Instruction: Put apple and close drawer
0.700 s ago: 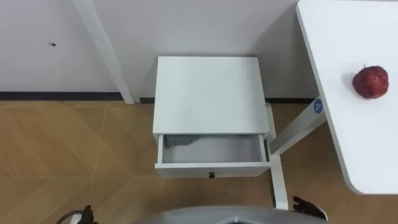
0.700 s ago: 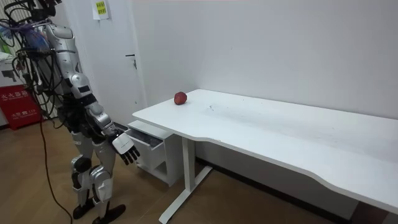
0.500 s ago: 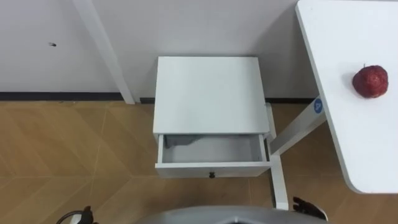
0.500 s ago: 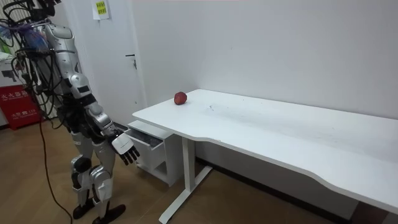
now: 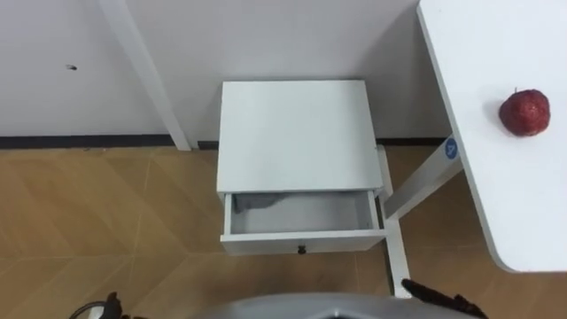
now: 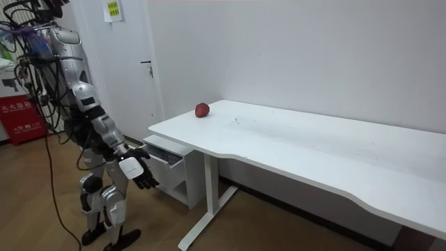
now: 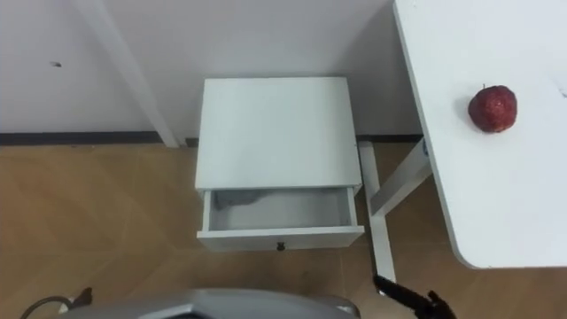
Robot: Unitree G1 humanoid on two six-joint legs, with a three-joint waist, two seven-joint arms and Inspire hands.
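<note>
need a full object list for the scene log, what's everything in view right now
apple: one, red, on the desk near its back corner
desk: one, white, to the robot's right
cabinet: one, white, against the wall beside the desk
drawer: one, white, pulled open at the cabinet's front
floor: wood, brown, in front of the cabinet
door: one, white, behind the robot in the room view
label: one, yellow, high on the door
sign: one, red, at the room view's left edge
right hand: fingers relaxed and open, holding nothing, low in front of the drawer
left hand: dark, at the left eye view's lower left edge
</note>
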